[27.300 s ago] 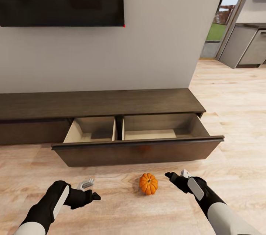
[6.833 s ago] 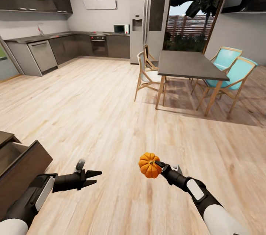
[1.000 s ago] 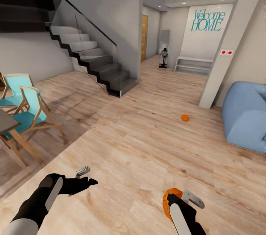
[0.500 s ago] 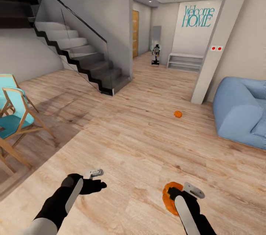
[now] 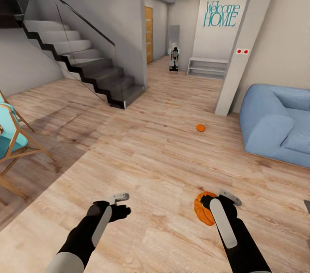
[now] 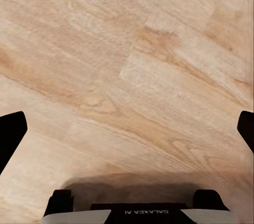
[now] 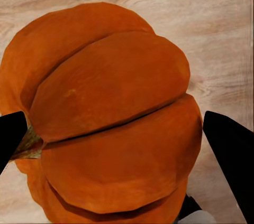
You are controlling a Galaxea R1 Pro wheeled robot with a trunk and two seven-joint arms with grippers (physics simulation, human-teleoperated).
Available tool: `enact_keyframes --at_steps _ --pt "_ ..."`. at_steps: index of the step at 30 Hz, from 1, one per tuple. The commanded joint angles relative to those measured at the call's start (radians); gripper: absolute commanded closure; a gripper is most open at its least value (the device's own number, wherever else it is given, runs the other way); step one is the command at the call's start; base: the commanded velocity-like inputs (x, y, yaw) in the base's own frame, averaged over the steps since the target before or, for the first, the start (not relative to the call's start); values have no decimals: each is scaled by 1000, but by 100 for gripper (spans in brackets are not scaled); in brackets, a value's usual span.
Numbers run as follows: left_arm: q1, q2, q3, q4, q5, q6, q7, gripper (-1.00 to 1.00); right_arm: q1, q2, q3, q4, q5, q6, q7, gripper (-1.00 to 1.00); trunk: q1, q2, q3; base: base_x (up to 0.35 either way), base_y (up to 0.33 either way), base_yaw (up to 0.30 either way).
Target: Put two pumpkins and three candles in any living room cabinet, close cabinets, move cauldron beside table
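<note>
Chair (image 5: pixel 10 135), teal seat on a wooden frame, at the far left; staircase (image 5: pixel 82 60) behind it. Neither concerns you now.

Your left end effector (image 5: pixel 122 204) hangs low over the bare wooden floor (image 5: pixel 142 157), released and empty: the left wrist view has the two fingertips (image 6: pixel 11 134) at opposite edges with only boards between. That hand is free, probably kept so for the next pickup.

Your right end effector (image 5: pixel 214 205) is clenched on a pumpkin (image 5: pixel 203 208), carried low in front of the trunk. In the right wrist view the pumpkin (image 7: pixel 108 113) sits between the fingers with its stem off to one side, so the grip is across the ribs, not on the stem.

Second pumpkin (image 5: pixel 200 127) lies on the floor well ahead, near the white pillar (image 5: pixel 239 45) and the blue sofa (image 5: pixel 275 122). Judgement: you carry one while turning right.
</note>
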Motion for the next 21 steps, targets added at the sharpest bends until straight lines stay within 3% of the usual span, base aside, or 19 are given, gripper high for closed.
enact_keyframes --at_steps 1,10,13,17,21 --pt "0 0 -2 -4 11 3 8 -100 -1 -2 -5 -1 -15 -4 -8 100 0 -1 -2 0 0 -50" --pt "0 7 -1 -10 10 3 6 -100 0 1 3 38 -15 -60 -1 100 0 -1 -3 210 137 -7" --pt "0 7 0 -11 10 3 5 -100 0 7 -6 39 -16 -65 46 100 0 -1 -3 276 175 -27" --pt "0 7 0 -11 10 3 5 -100 0 10 -6 40 -19 -90 109 100 0 -1 -3 276 176 -232" --pt "0 8 0 -11 9 3 4 -100 0 10 -6 41 -21 -93 113 100 0 -1 -3 277 179 -291"
